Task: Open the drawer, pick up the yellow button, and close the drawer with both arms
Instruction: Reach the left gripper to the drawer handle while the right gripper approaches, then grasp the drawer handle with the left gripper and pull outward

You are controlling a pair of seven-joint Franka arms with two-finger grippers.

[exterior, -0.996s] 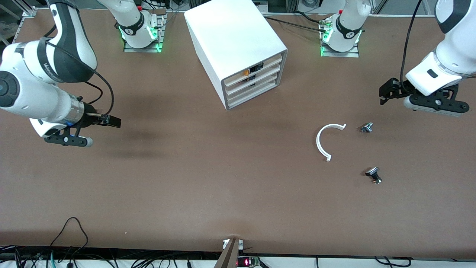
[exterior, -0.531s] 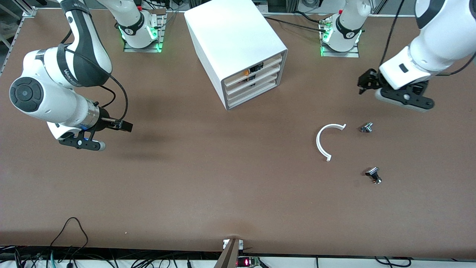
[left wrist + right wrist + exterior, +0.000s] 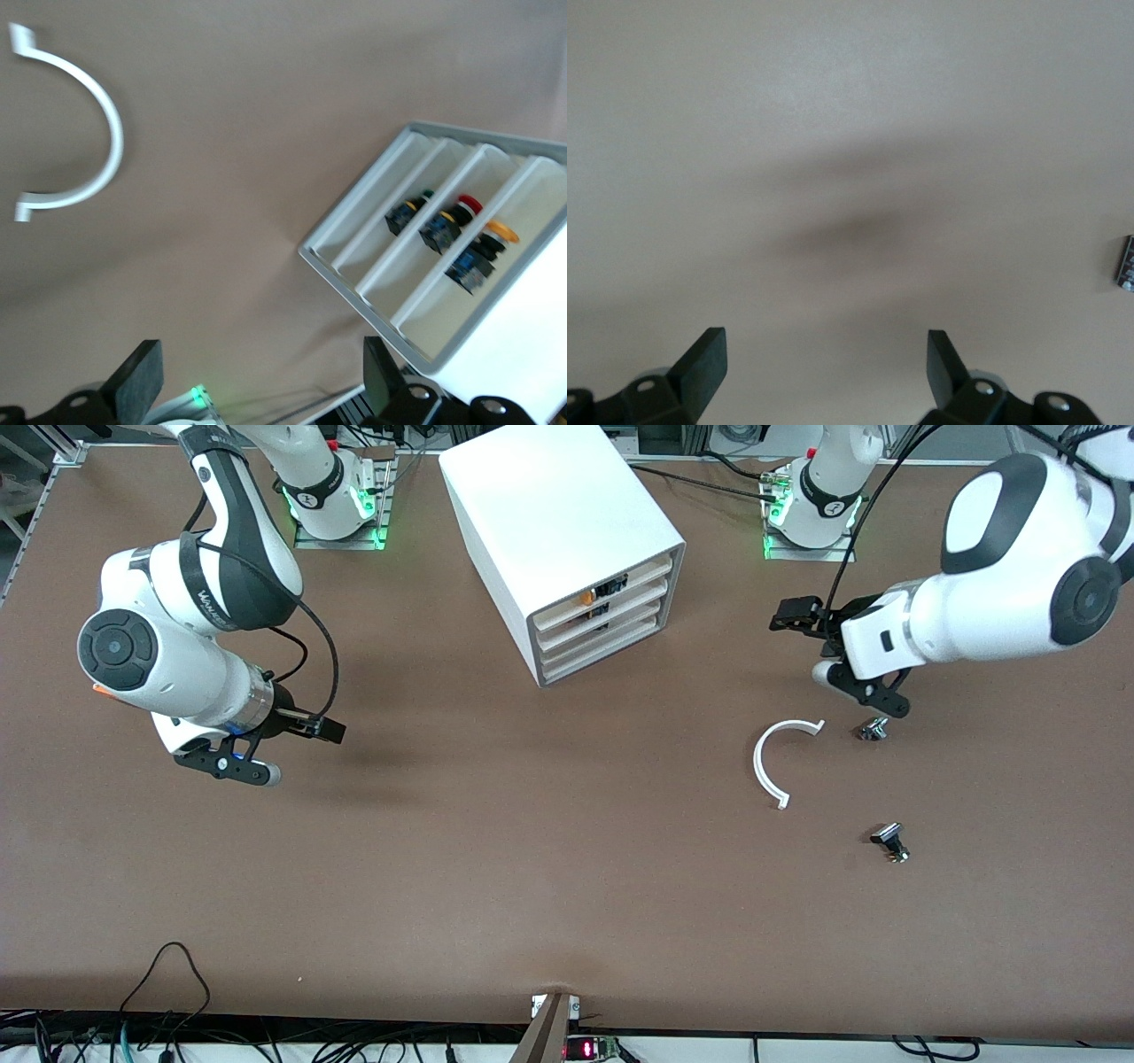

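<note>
Over bare desk (image 3: 532, 868) toward the right arm's end: right hand (image 3: 323, 729), well apart from the cabinet (image 3: 558, 522), pointing almost straight down. Spread wide in the right wrist view (image 3: 824, 372), with nothing between the fingers (image 3: 700, 363) and nothing touched but air.

Midway along the desk, near the arm bases: big white cabinet, face angled toward the left arm's end. Uppermost of four, the drawer (image 3: 642, 573), pushed in flush with the three under it. Inside that drawer, visible through its open front, the button (image 3: 586, 600), orange-yellow cap showing. Well apart from both hands; closer to the left one.

Nearer the front camera and toward the left arm's end: a white half-ring (image 3: 762, 762) flat on the desk. Beside it, a small silver-and-black knob (image 3: 874, 729); another knob (image 3: 890, 841) nearer the camera again.

Over the desk between the cabinet and the first knob: left hand (image 3: 797, 617), up in the air, aimed at the cabinet's face. Wide apart in the left wrist view (image 3: 261, 390), holding nothing. Framed in that view: the half-ring (image 3: 111, 133), the cabinet's open-fronted trays, and the button (image 3: 485, 250) lying in the top drawer (image 3: 434, 310).
</note>
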